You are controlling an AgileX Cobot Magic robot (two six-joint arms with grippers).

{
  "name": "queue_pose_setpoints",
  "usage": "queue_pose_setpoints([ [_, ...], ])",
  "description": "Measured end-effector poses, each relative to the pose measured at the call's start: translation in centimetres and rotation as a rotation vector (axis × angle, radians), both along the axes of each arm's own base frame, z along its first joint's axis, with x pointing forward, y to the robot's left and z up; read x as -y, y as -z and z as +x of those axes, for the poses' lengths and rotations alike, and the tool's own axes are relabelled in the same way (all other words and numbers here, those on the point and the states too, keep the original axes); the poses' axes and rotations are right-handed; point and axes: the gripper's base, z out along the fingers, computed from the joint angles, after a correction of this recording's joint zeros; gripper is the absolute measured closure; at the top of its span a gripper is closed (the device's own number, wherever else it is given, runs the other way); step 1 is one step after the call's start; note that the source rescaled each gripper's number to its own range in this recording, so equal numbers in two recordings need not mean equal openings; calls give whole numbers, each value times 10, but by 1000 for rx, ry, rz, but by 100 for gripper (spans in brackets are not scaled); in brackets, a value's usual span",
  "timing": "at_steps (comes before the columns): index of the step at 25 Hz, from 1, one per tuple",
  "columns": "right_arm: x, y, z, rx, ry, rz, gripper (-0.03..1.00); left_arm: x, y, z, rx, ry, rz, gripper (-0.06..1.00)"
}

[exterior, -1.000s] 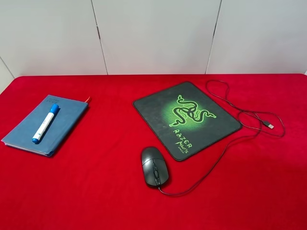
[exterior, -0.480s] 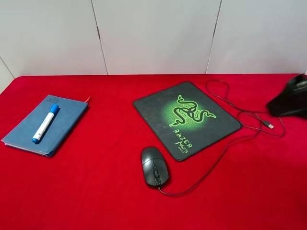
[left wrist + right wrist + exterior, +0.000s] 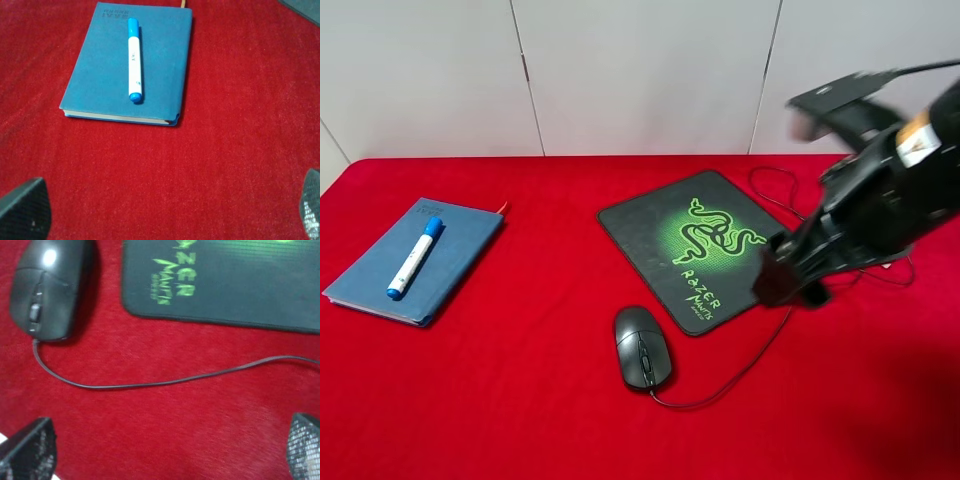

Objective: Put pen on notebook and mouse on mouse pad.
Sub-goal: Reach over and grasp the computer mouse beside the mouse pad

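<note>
Right gripper (image 3: 165, 452): jaws spread wide and empty, its two fingertips (image 3: 29, 450) framing bare red cloth (image 3: 520, 390) and a stretch of cable (image 3: 150, 384). It hangs above the right near edge of the mouse pad (image 3: 710, 245), to the right of the mouse (image 3: 642, 347); the arm appears blurred in the high view. Left gripper (image 3: 165, 207): jaws likewise released, holding nothing, over cloth on the near side of the notebook (image 3: 160, 60). The mouse sits on the cloth just beside the pad's near corner, not on the pad. The pen (image 3: 134, 60) lies flat on the notebook cover, at far left.
</note>
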Motion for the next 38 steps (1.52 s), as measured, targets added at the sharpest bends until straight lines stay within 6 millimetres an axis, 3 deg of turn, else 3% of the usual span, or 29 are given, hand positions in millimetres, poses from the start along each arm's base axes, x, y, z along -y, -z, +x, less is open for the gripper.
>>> queue_pose_setpoints([
  [8,-44,35,-2,-95,13,26,-3,0,0,0,0,0,0,-5],
  [19,-71,85,16,-200,166,74,-3,0,0,0,0,0,0,-5],
  [30,-114,105,58,-260,240,44,-3,0,0,0,0,0,0,-5],
  [38,-127,116,70,-277,283,50,-3,0,0,0,0,1,2,-5],
])
